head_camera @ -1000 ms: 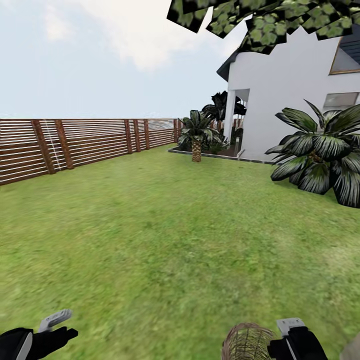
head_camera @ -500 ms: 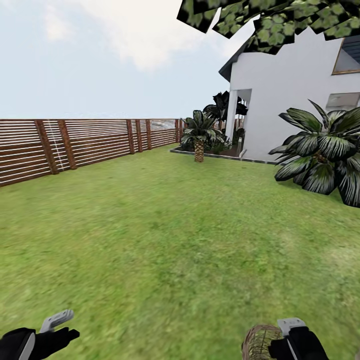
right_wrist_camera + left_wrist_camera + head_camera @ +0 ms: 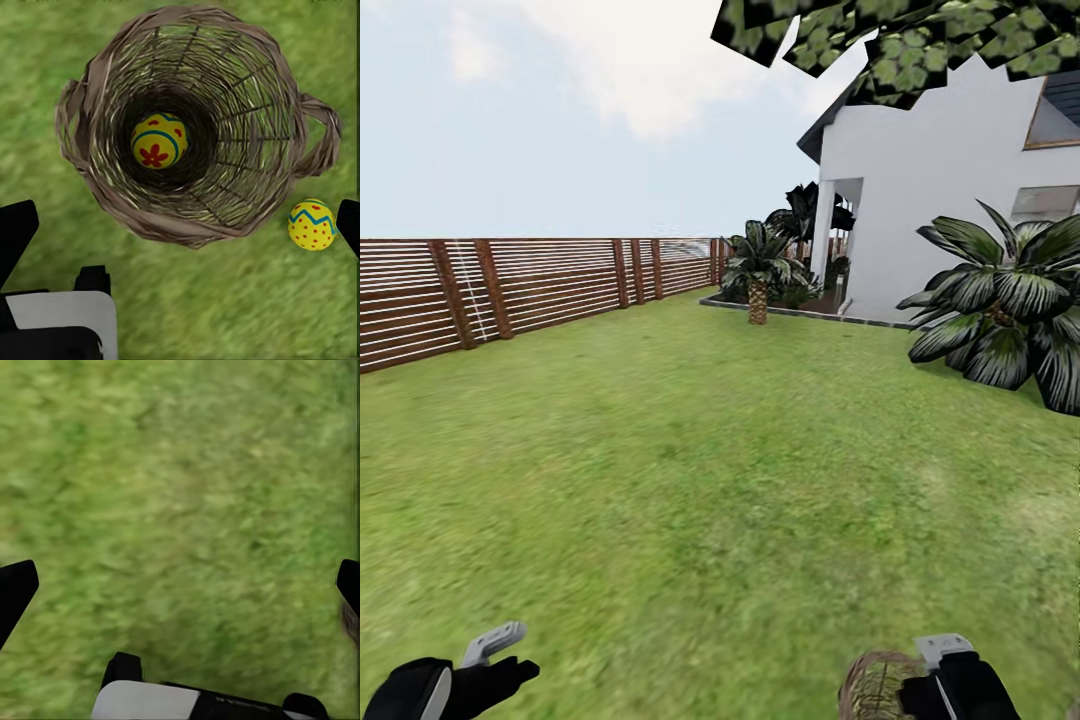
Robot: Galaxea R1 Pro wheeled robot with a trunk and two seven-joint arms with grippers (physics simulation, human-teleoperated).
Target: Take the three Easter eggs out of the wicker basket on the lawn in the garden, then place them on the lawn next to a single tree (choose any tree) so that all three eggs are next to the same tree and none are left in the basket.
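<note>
Right gripper spread wide above wicker basket | one Easter egg inside, below gripper | second egg on lawn beside basket | third unseen | left gripper wide, empty | no egg by tree yet

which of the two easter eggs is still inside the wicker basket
The Easter egg with the red flower, deep in the wicker basket; the zigzag-banded, dotted egg lies outside on the lawn.

Head cam fwd over lawn, both wrist cams straight down, right above wicker basket
</note>
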